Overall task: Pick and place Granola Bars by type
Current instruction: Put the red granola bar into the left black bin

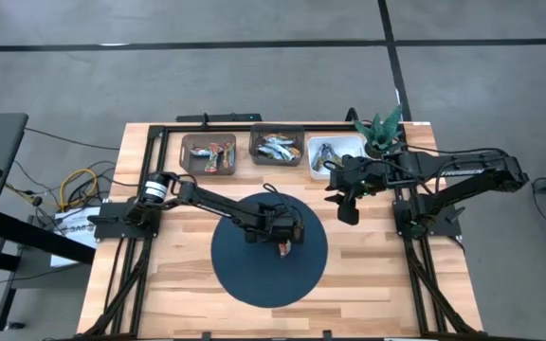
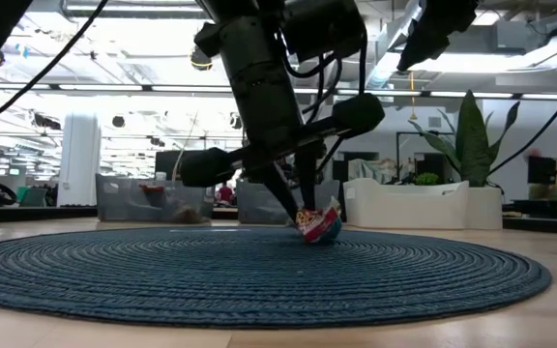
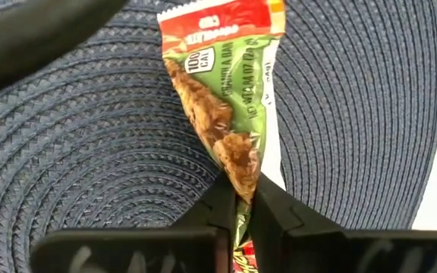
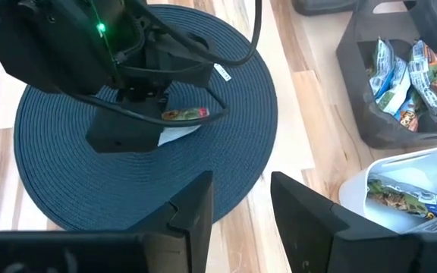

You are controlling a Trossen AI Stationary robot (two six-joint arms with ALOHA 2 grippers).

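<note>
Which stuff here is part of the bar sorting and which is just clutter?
In the job: the granola bar pinched in the left gripper on the blue mat; the three bins with bars already in them; the right gripper, open, waiting near the white bin.

Lying about: potted plant; cables off the table's left side.

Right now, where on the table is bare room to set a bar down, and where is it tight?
Free: most of the blue mat, and the bare wood on either side of it. Crowded: the mat's far part, where the left pincer grips a granola bar, and the far edge with three bins, a plant and the open right pincer.
</note>
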